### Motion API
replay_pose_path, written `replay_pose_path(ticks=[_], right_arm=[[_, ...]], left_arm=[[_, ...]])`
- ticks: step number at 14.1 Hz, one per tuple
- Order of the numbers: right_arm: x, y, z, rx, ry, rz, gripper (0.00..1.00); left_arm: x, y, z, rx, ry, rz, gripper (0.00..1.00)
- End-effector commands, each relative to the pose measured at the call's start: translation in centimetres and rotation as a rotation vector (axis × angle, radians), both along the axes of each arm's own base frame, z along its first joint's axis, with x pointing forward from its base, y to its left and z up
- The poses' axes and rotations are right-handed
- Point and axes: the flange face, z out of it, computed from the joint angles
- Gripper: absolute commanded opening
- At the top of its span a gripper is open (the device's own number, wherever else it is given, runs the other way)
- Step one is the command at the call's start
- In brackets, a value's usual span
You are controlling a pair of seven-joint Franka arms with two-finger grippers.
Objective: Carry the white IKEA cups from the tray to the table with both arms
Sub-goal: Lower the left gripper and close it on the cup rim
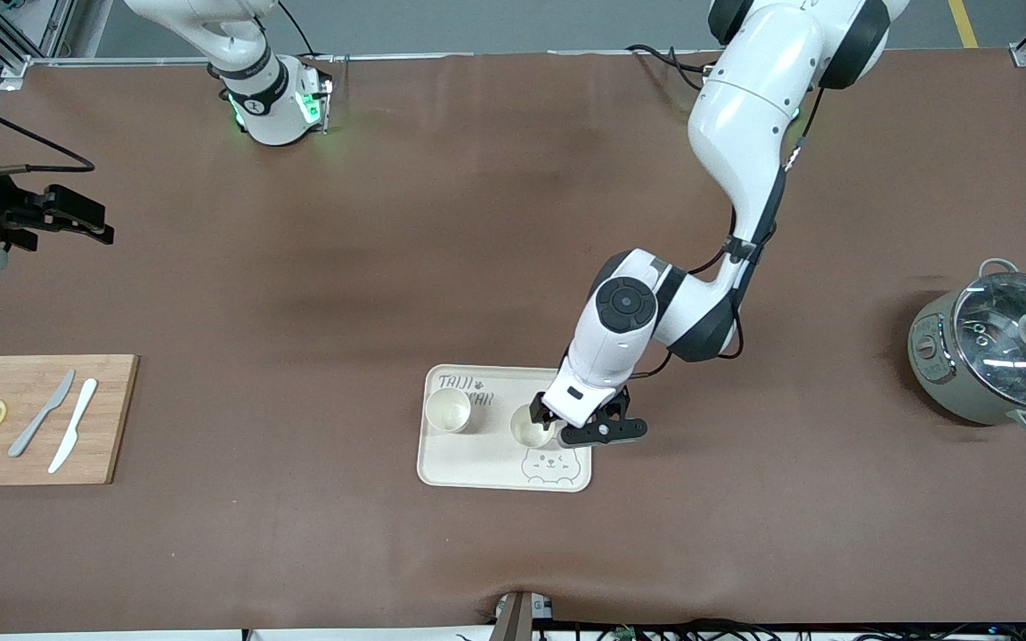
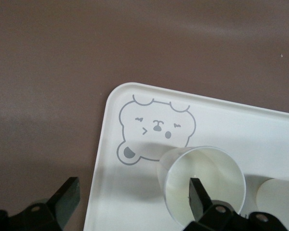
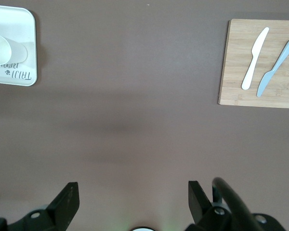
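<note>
Your left gripper (image 1: pixel 566 425), wide open and empty, is above and to the right of the cup (image 1: pixel 530 427) at the tray's (image 1: pixel 477 463) three-o'clock end; move left over it and lower next (right gripper (image 1: pixel 68 218) waits, open).

Matte brown table (image 1: pixel 477 223), glossy tray (image 1: pixel 477 463), wooden board (image 1: pixel 112 418)

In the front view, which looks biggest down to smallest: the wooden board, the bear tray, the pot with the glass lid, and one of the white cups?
1. Wooden board, though cut off at the picture's edge.
2. Bear tray and pot: too alike to rank; the pot stands taller, so it may look bigger.
3. White cup, clearly smallest.
</note>
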Motion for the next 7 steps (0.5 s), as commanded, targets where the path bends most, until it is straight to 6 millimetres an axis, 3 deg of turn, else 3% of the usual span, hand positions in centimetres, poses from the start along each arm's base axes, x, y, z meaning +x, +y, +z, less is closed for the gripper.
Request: replay_pose_path(ticks=[1, 7], right_arm=[[0.3, 0.0, -0.1, 0.014, 0.012, -0.004, 1.00], [0.3, 0.0, -0.2, 0.014, 0.013, -0.004, 1.00]], left_arm=[[0.2, -0.8, -0.5, 0.014, -0.047, -0.019, 1.00], [-0.2, -1.5, -1.9, 0.015, -0.052, -0.033, 1.00]])
